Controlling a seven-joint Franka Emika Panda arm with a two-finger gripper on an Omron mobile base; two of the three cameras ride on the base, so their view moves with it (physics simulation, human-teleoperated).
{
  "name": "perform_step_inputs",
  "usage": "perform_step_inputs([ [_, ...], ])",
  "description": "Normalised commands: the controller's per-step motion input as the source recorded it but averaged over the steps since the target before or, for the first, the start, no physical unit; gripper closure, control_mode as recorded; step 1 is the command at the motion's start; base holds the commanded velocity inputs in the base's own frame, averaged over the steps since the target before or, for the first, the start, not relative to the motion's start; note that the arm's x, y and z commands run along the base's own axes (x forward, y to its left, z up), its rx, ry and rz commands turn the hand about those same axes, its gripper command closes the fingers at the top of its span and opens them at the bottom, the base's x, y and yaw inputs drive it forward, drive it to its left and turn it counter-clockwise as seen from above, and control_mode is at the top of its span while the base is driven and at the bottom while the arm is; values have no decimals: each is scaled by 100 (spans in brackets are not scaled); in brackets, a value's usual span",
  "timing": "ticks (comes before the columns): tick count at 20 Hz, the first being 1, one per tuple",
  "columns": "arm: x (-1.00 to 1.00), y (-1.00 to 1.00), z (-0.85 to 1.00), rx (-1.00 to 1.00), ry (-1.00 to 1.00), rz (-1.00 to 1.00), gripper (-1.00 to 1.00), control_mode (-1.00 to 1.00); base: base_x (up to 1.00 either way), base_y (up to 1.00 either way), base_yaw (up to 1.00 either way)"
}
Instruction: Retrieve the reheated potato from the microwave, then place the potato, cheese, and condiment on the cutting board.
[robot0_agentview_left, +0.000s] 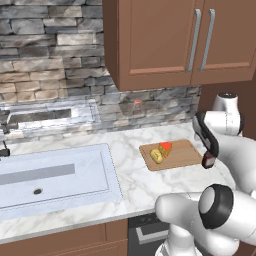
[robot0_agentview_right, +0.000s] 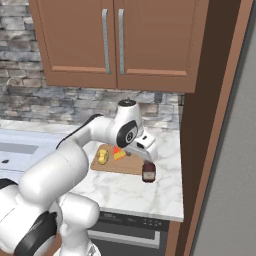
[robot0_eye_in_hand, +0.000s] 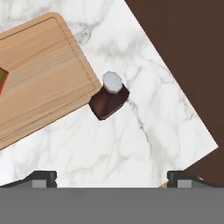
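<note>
The gripper (robot0_eye_in_hand: 112, 177) hangs above the marble counter (robot0_eye_in_hand: 144, 131) with its jaws spread wide and nothing between them, the two dark fingertips (robot0_eye_in_hand: 41, 177) standing far apart at the bottom of the hand view. Ahead of the tips, roughly centred between them, stands the condiment (robot0_eye_in_hand: 109, 99), a dark brown-red bottle with a pale cap in this view, upright on the counter and just beside the corner of the cutting board (robot0_eye_in_hand: 39, 83), off the board though very close to its edge. The board stretches away ahead and to the left of the gripper. In the right base view the hand sits directly over the condiment (robot0_agentview_right: 148, 173), near the counter's front right part, and the potato (robot0_agentview_right: 103, 156) and the cheese (robot0_agentview_right: 118, 154) lie side by side on the cutting board (robot0_agentview_right: 125, 165) beyond it. The left base view shows the potato (robot0_agentview_left: 157, 155) close beside the cheese (robot0_agentview_left: 165, 148) on the board (robot0_agentview_left: 185, 152), with the condiment (robot0_agentview_left: 208, 159) under the hand at the board's far end
</note>
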Motion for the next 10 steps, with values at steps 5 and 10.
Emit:
perform_step_inputs([
  [5, 0, -2, -10, 0, -10, -3, -100, -100, 0, 0, 0],
  [10, 0, 3, -11, 0, -12, -1, -100, -100, 0, 0, 0],
])
